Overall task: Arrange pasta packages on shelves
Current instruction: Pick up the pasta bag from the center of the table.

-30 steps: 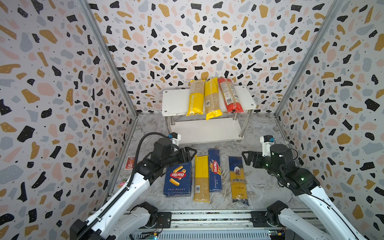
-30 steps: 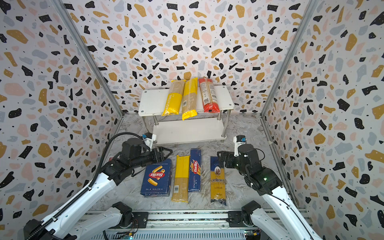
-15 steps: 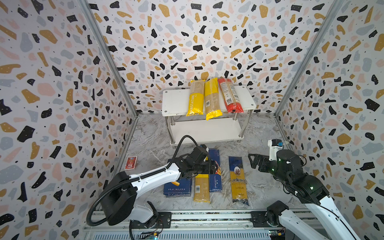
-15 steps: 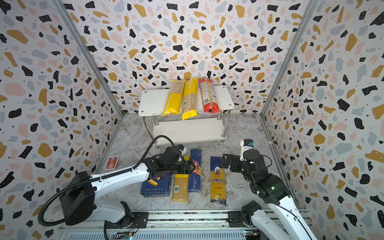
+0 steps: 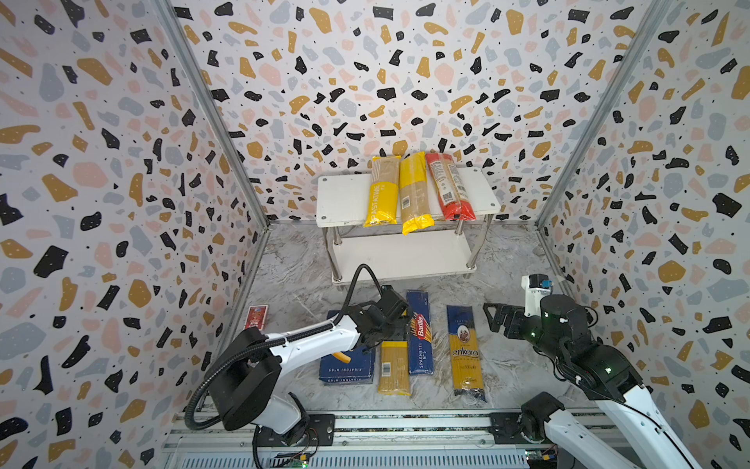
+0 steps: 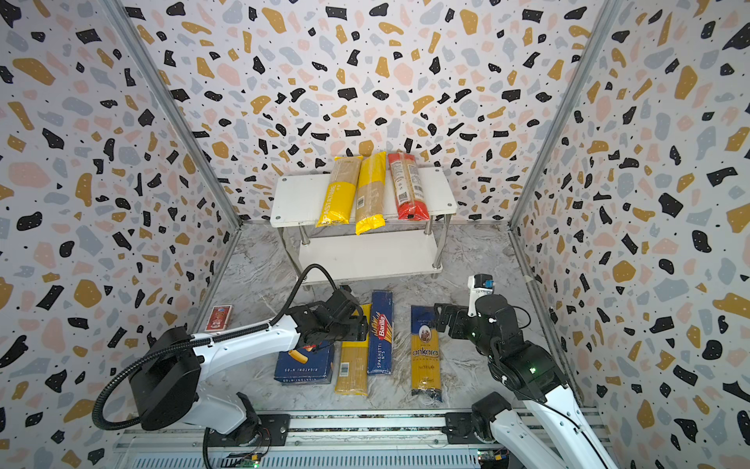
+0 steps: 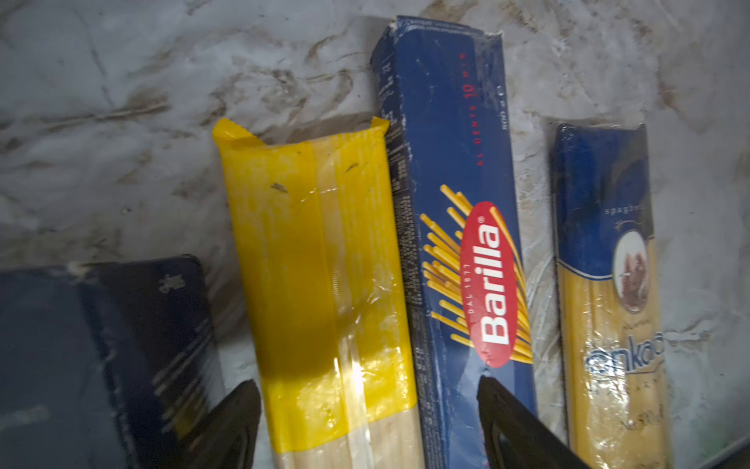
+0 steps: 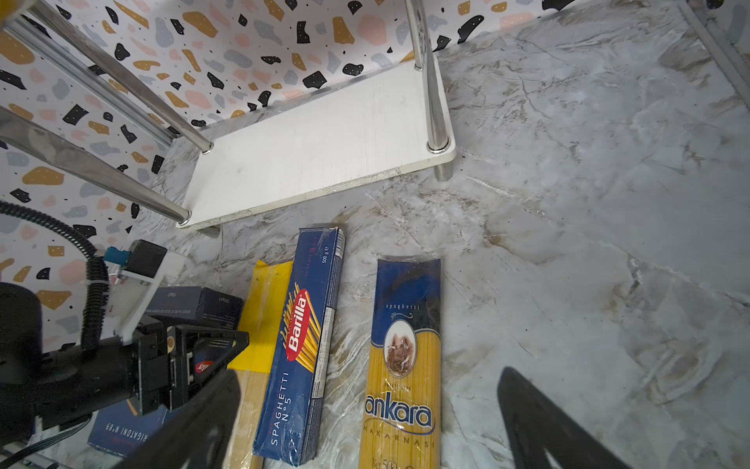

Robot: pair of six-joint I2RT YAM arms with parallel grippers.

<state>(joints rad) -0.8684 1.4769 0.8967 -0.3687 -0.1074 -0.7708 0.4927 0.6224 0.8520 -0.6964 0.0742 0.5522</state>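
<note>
Hovering my left gripper (image 7: 365, 422), wide and empty, astride the yellow spaghetti bag (image 7: 324, 284), near centre.
Next, likely: pinching it clear of the Barilla box (image 7: 458, 203), carrying to the far shelves (image 5: 406, 256); right gripper (image 5: 493, 318) gaping, empty.

In both top views the left arm (image 5: 308, 341) covers the far half of the wide Barilla box (image 5: 347, 367) and the yellow spaghetti bag (image 5: 393, 367)'s far end. In the left wrist view that box is blurred and cut off.
</note>
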